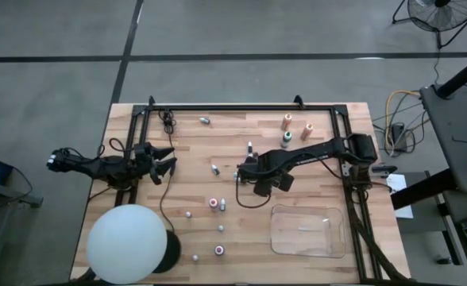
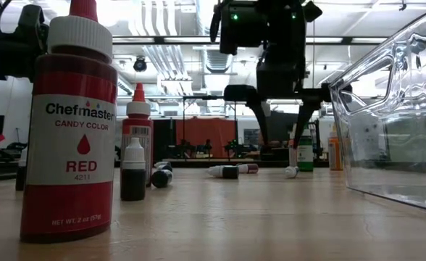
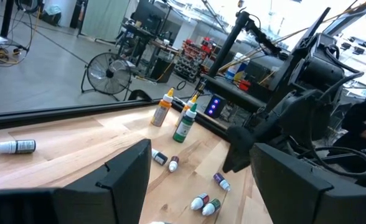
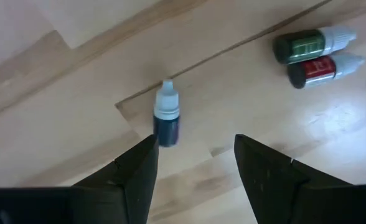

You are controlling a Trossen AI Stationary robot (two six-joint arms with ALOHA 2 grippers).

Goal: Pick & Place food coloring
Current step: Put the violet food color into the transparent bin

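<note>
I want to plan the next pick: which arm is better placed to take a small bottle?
The right: its gripper hangs open mid-table over a dark bottle. The left gripper waits near the table's left edge.

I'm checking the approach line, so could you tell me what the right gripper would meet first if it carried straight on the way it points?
Probably the small dark bottle with a white cap, between the open right gripper's fingers, though depth is unclear.

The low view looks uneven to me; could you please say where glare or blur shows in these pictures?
Low view: ceiling lights glare behind the right pincer, and the clear tray carries bright reflections; the near red bottle is sharp. Right wrist view: the pincer's own fingers are blurred, and the blue bottle slightly soft.
</note>
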